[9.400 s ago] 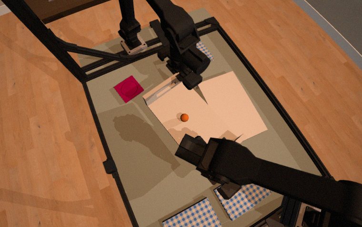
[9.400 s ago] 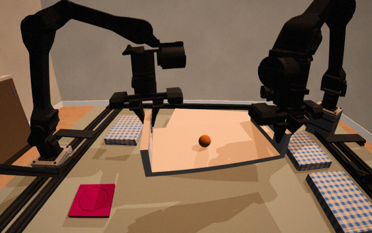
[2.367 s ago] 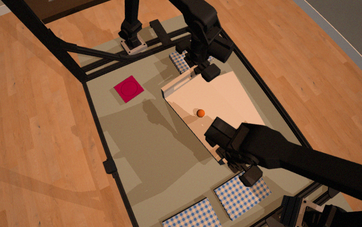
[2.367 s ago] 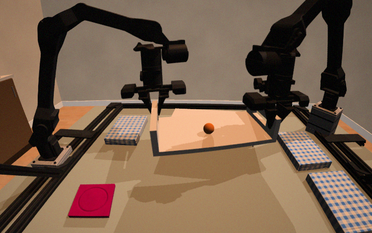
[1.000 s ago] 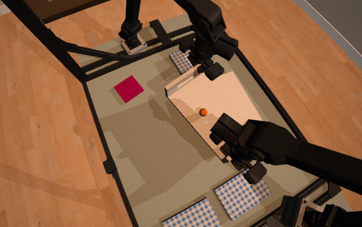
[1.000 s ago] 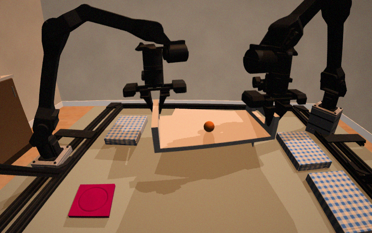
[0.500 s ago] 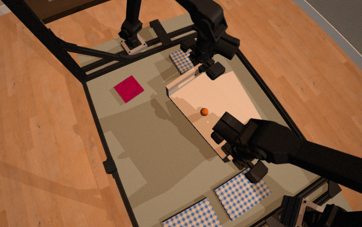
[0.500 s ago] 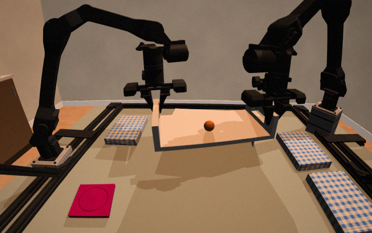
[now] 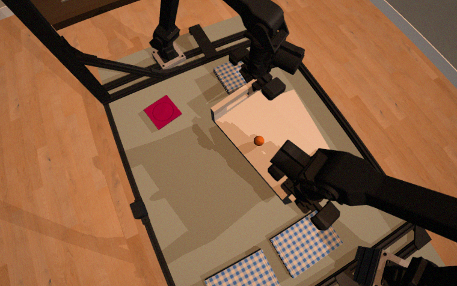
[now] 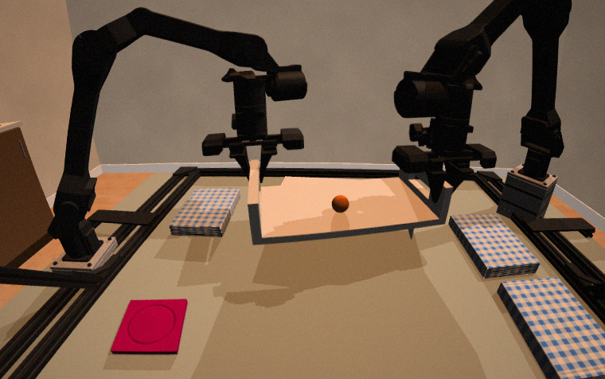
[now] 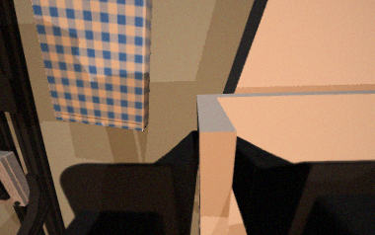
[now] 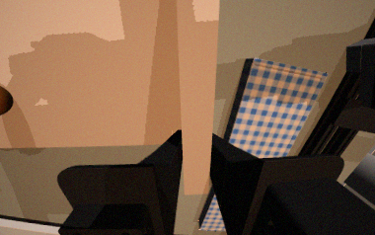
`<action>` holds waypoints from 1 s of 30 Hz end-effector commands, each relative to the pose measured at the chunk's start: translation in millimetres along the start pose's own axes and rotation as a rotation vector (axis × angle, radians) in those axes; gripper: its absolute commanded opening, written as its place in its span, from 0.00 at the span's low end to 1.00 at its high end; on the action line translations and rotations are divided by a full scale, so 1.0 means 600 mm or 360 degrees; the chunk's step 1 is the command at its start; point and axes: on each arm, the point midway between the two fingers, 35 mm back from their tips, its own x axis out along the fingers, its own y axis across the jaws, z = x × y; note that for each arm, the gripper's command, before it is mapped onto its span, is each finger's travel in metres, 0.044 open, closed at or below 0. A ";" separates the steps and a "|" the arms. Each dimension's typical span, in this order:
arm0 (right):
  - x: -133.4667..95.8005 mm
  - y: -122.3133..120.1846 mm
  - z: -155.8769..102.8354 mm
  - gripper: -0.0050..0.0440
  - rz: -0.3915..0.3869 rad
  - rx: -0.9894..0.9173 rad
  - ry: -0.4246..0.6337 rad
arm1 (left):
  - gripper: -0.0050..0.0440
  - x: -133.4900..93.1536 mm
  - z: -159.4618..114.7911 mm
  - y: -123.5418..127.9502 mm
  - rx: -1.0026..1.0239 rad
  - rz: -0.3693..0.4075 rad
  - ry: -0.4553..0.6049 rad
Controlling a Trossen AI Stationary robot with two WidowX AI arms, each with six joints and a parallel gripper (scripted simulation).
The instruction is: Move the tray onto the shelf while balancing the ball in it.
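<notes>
In the exterior view, from left to right, a crimson square [image 9: 162,112] [image 10: 149,326] lay toward seven o'clock of the tray [image 9: 293,118] [image 10: 303,201] [image 11: 306,44] [image 12: 74,64], while a checkered block [image 9: 231,76] [image 10: 206,209] [image 11: 99,59] sat near its nine o'clock side. The left hand [image 9: 251,87] [image 10: 255,176] [image 11: 208,136] pinched one tray wall; the ball [image 9: 258,140] [image 10: 340,204] [image 12: 4,100] rested inside, clear of both walls. Open desk [image 9: 202,202] [image 10: 312,334] [image 11: 173,54] [image 12: 232,39] spread toward six. The right hand [image 9: 290,198] [image 10: 441,192] [image 12: 191,134] gripped the opposite wall, with a second checkered block [image 9: 306,244] [image 10: 493,244] [image 12: 273,118] toward four and a third [image 9: 242,269] [image 10: 553,326] beyond it.
</notes>
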 end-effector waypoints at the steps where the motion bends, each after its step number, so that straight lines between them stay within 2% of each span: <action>1: -0.007 -0.002 0.005 0.14 0.0000 0.0002 0.0022 | 0.14 -0.003 0.005 -0.003 0.0002 -0.0009 0.0013; 5: -0.003 -0.003 0.007 0.14 -0.0006 0.0002 -0.0049 | 0.14 -0.007 0.006 -0.004 0.0002 -0.0015 -0.0058; 13: -0.004 -0.004 0.009 0.14 0.0002 0.0002 -0.0017 | 0.14 -0.006 0.009 -0.004 0.0002 -0.0007 -0.0026; 16: -0.007 -0.005 0.014 0.14 0.0008 0.0002 0.0043 | 0.14 -0.003 0.014 -0.005 0.0002 -0.0001 0.0034; 22: -0.004 -0.006 0.016 0.14 -0.0007 0.0002 -0.0049 | 0.14 -0.007 0.016 -0.006 0.0002 -0.0016 -0.0058; 30: -0.004 -0.006 0.019 0.14 0.0001 0.0002 -0.0021 | 0.14 -0.007 0.018 -0.006 0.0002 -0.0008 -0.0030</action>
